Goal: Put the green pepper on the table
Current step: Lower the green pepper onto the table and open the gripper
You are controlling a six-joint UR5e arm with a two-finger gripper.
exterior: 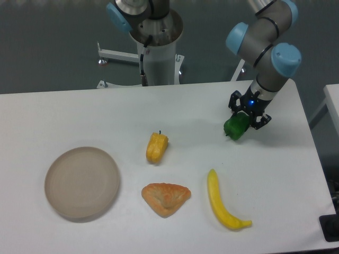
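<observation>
White table (159, 111) against grey backdrop. Green pepper (235, 127) sits up and right of the banana (225, 203), at or just above the surface, contact unclear. Gripper (248, 117) fingers clamp its upper end. Looks light, glossy, lumpy, likely slippery; grip across the body's upper end.

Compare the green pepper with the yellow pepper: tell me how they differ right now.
The green pepper is bright green; the yellow pepper is yellow-orange with a dark stem. The green pepper sits in the claw near the table's far right side; the yellow pepper lies free near the middle, untouched. Whether the green pepper already touches the table cannot be told; the yellow one plainly rests on it. Both are small, lumpy and similar in size.
</observation>
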